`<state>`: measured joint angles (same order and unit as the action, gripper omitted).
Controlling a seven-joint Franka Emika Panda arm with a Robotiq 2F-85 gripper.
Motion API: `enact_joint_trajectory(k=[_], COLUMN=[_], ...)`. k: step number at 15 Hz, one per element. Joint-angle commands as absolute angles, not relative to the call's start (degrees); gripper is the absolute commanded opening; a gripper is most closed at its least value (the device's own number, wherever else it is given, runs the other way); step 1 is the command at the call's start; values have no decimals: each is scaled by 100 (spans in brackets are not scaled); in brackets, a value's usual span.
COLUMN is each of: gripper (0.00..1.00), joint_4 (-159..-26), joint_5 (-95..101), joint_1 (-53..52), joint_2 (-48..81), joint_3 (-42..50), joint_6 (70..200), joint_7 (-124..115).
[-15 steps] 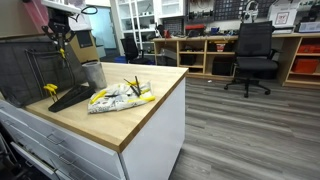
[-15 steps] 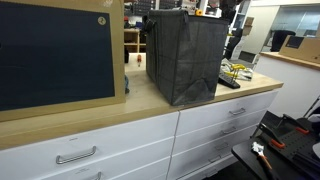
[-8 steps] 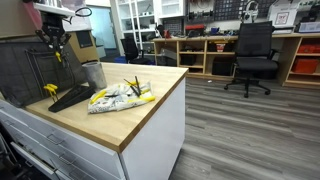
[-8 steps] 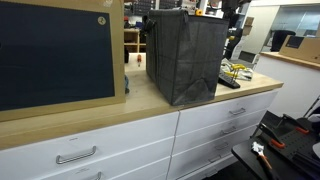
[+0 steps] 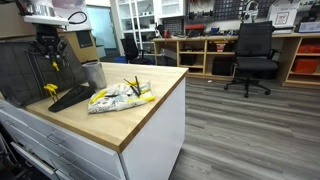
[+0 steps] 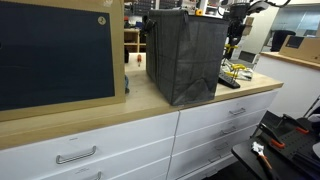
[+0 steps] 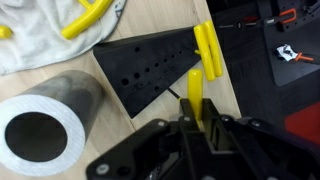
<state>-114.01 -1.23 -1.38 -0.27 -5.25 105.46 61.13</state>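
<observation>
I found the fingers pinched on the lower end of a yellow stick, one finger on either side of it. In the wrist view the stick ran straight out from between them, its long axis near vertical in the picture and its free end pointing away from the wrist, towards the black perforated board. That free end lay over the edge of the board; I could not tell whether the two touched.

Two more yellow sticks lay side by side just beyond the held one, at the board's corner, on nearly the same line, tilted slightly.

In an exterior view the fingers hung above the board with the stick below them, off the desk; it was too small there to judge its tilt.

A metal cup stood upright just beside the board. A white cloth carrying further yellow pieces lay beyond it on the desk.
</observation>
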Motion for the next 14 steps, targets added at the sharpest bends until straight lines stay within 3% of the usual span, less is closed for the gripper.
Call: enact_joint_trajectory(k=[1, 7, 8, 14], gripper=[4, 4, 16, 16], joint_4=[-11214, -10244, -10633, -10407], joint_5=[-299, -103, -117, -117], joint_1=[-105, 70, 25, 90], joint_2=[-97, 351, 161, 312], joint_3=[-307, 26, -18, 12], joint_6=[10509, 10071, 10359, 10235], joint_7=[6280, 6590, 6417, 6485])
